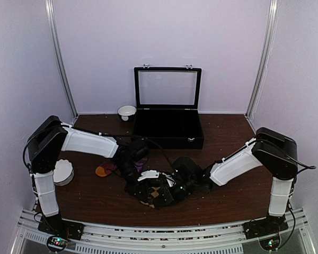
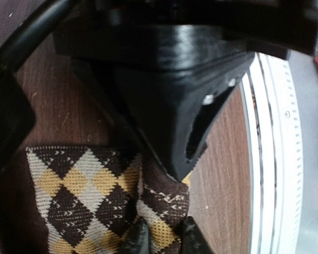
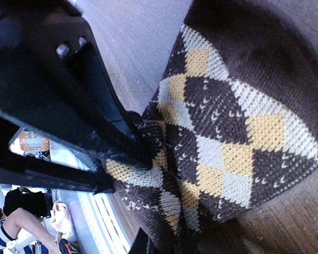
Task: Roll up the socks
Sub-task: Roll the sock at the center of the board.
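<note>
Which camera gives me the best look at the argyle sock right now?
Right wrist: the argyle sock fills most of the frame, diamonds sharp, bunched end visible. Left wrist shows only a patch of it at lower left. Top external shows just a small dark bundle, pattern barely readable.

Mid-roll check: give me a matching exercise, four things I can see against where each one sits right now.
1. dark brown argyle fabric sock
2. magenta-red fabric sock with orange toe
3. small white round bowl
4. black box-shaped case with glass lid

A. back centre, lid standing open
B. front centre
C. at the back, beside the case's left corner
D. just left of the argyle sock

Pairs: 1-B, 2-D, 3-C, 4-A
</note>
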{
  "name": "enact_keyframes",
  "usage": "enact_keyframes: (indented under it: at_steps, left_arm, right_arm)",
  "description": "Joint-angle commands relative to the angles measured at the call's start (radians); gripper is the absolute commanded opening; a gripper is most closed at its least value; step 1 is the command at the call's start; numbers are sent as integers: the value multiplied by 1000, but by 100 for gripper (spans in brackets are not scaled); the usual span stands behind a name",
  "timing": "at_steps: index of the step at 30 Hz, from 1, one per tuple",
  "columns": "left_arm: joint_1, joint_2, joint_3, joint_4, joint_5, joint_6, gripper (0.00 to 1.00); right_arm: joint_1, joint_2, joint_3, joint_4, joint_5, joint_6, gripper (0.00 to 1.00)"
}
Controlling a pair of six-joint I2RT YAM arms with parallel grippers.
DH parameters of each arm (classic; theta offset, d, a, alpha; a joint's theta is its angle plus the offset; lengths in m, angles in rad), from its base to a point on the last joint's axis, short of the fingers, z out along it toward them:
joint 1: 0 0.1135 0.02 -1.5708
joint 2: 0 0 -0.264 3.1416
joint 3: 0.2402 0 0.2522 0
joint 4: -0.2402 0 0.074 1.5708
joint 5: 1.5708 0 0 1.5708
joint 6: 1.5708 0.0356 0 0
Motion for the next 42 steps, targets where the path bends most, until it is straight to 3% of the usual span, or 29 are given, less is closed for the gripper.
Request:
enact_keyframes:
  at_steps: [1,4,8,13,17,23,24,25,30,34,37,42]
  left_arm:
    - [-19,33,5,8,-48,15,13]
    - [-19,36,-13,20,-98,11,1]
    - [-21,54,12,19,-178,-22,0]
    - [-18,110,47,4,-213,-70,0]
    - [-2,149,77,-36,-157,-74,0]
    - [27,187,118,-87,-107,-71,0]
    - [32,191,122,-91,-105,-72,0]
    - [35,192,124,-94,-104,-73,0]
    - [42,193,127,-100,-100,-76,0]
    - [59,207,143,-115,-80,-76,0]
    - [82,217,159,-135,-44,-66,0]
    - [111,259,202,-198,27,-29,0]
  right_arm:
    - [10,85,-74,-167,147,28,0]
    - [11,72,-106,-114,145,45,0]
    - [10,32,-160,-21,172,72,17]
    - [9,-35,-231,46,239,80,27]
    - [14,-169,-320,110,367,33,40]
    - [75,-407,-423,99,656,-168,50]
    - [104,-445,-437,98,705,-207,90]
    - [123,-485,-448,95,759,-246,99]
    - [166,-628,-477,77,974,-357,100]
    - [164,-629,-448,10,1128,-360,100]
    - [123,-595,-500,180,1018,-376,100]
    - [183,-489,-414,236,892,-661,100]
